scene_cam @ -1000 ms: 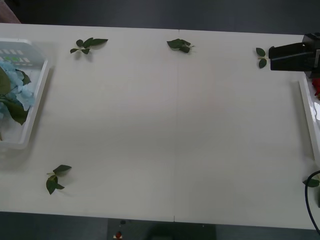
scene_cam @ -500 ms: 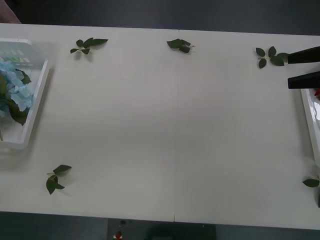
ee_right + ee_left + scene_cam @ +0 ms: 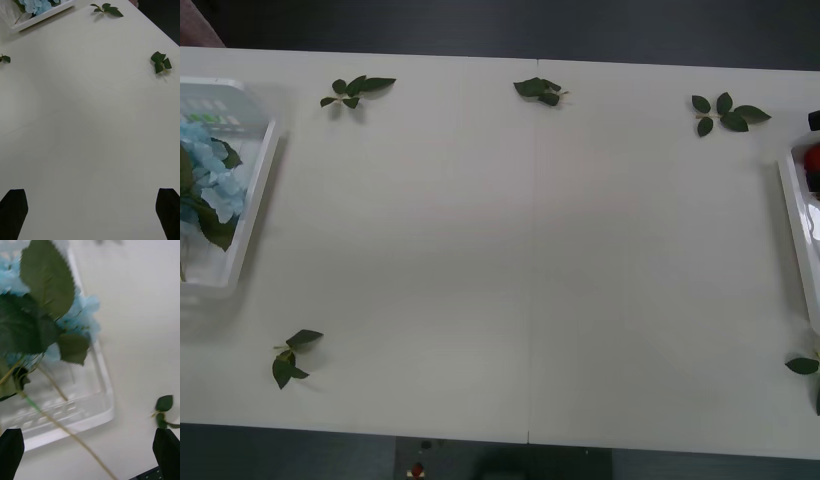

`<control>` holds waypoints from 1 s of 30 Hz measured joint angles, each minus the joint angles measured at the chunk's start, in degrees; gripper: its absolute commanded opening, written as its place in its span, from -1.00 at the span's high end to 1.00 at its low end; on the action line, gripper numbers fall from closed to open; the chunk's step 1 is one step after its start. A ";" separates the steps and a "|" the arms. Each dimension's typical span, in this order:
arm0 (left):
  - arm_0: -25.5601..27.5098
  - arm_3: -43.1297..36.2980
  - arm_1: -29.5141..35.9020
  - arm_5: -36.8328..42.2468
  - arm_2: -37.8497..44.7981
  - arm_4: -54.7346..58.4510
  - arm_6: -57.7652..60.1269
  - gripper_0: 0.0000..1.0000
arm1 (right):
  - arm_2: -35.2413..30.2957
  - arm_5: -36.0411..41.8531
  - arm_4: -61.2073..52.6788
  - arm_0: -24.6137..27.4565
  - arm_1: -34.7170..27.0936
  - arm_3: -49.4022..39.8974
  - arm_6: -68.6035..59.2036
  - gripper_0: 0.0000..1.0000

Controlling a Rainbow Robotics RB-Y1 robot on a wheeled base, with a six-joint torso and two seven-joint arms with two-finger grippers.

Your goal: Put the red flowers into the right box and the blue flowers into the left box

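Currently the blue flowers (image 3: 205, 175) lie in the left box (image 3: 250, 215) at the table's (image 3: 530, 250) left edge, pale heads and large green leaves filling its middle. From the left wrist view, the same blue flowers (image 3: 80, 315) sit inside the tray with thin stems running across the translucent floor and out over its rim (image 3: 75, 420). The left gripper (image 3: 90, 452) hovers just above that box's corner, fingers spread wide to the two corners, holding nothing.

The right box (image 3: 798, 215) is partly in view at the table's right edge; a bit of the red flowers (image 3: 812, 158) shows at its far end.

The right gripper (image 3: 90, 213) hangs over bare table, fingers wide apart and empty. Its camera looks across the table toward the left box (image 3: 41, 15) with blue heads (image 3: 37, 5) inside.

Loose green leaf sprigs (image 3: 356, 90) lie scattered: three along the far edge, one near the front left (image 3: 292, 357), one at the front right edge (image 3: 804, 366).
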 measured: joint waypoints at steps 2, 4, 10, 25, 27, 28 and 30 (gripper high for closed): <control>-1.30 -1.75 -0.33 0.89 -0.10 0.97 0.02 -1.00 | 0.00 0.00 0.41 0.00 -0.74 0.68 0.00 -1.00; -3.12 -3.85 -1.35 1.49 -0.14 0.27 1.10 -1.00 | 0.00 0.01 0.47 0.00 -1.39 1.49 0.00 -1.00; -8.82 -11.95 -5.43 1.68 -0.14 -4.87 15.04 -1.00 | 0.02 0.60 1.36 -0.01 -2.29 1.94 0.00 -1.00; -27.07 -20.98 -17.43 8.49 -11.58 -4.92 15.29 -1.00 | 0.05 0.59 1.62 -0.01 -2.29 1.94 0.00 -1.00; -28.22 -22.37 -18.16 8.48 -13.06 -3.05 14.60 -1.00 | 0.05 0.59 1.62 -0.01 -2.29 1.94 0.00 -1.00; -28.69 -22.91 -18.45 8.47 -13.91 -1.89 14.38 -1.00 | 0.05 0.59 1.62 -0.01 -2.29 1.94 0.00 -1.00; -29.47 -23.50 -18.80 8.25 -15.76 0.54 12.28 -1.00 | 0.05 0.59 1.62 -0.01 -2.29 1.94 0.00 -1.00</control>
